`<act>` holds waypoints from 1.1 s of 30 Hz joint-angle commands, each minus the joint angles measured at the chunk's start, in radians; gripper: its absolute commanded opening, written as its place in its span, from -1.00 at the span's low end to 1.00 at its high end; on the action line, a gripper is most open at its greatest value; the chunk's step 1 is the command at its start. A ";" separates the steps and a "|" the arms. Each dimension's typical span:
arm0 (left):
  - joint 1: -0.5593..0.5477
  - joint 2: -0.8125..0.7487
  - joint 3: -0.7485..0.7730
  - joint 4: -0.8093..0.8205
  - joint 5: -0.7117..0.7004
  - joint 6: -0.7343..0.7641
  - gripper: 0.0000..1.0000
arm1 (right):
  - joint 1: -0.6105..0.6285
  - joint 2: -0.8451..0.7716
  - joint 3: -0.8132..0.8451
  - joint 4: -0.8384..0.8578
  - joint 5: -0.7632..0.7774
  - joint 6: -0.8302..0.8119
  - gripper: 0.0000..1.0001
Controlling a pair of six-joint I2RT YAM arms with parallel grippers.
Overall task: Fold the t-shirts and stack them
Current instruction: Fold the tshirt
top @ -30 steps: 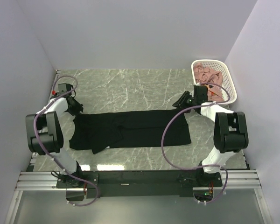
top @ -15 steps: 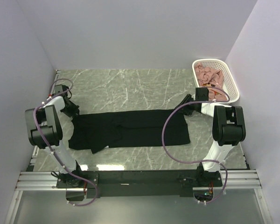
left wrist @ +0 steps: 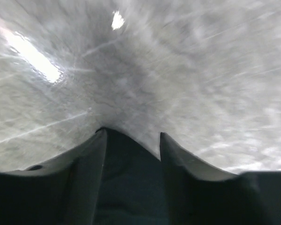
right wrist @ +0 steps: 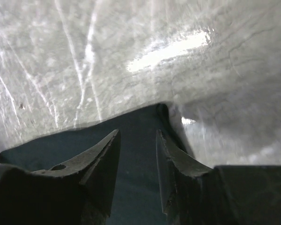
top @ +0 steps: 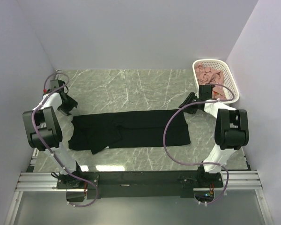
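The black t-shirt (top: 131, 129) lies flat across the middle of the marble table, folded into a long band with a sleeve flap at its front left. My left gripper (top: 69, 107) is at the shirt's far left corner and my right gripper (top: 187, 101) is at its far right corner. In the left wrist view the fingers (left wrist: 132, 133) stand apart with black cloth (left wrist: 131, 183) between them. In the right wrist view the fingers (right wrist: 137, 132) stand apart over the shirt's corner (right wrist: 145, 117). The dusty pink t-shirts (top: 210, 75) are bunched in the basket.
The white lattice basket (top: 234, 84) stands at the far right corner, just behind my right arm. Grey walls close in the table on the left, back and right. The arm bases and a metal rail run along the near edge.
Both arms have swung outward and back: the left wrist toward the far left, the right wrist toward the basket. The shirt's left end has shifted slightly left.
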 commanded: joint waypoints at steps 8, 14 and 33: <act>-0.156 -0.291 0.044 -0.149 -0.138 0.001 0.28 | 0.222 -0.204 0.048 -0.181 0.198 -0.186 -0.11; -0.351 -0.420 -0.158 -0.186 -0.126 -0.068 0.39 | 0.411 -0.191 0.030 -0.227 0.285 -0.234 -0.11; -0.434 -0.113 -0.240 -0.009 -0.126 -0.165 0.20 | 0.619 -0.011 -0.022 -0.285 0.308 -0.169 -0.11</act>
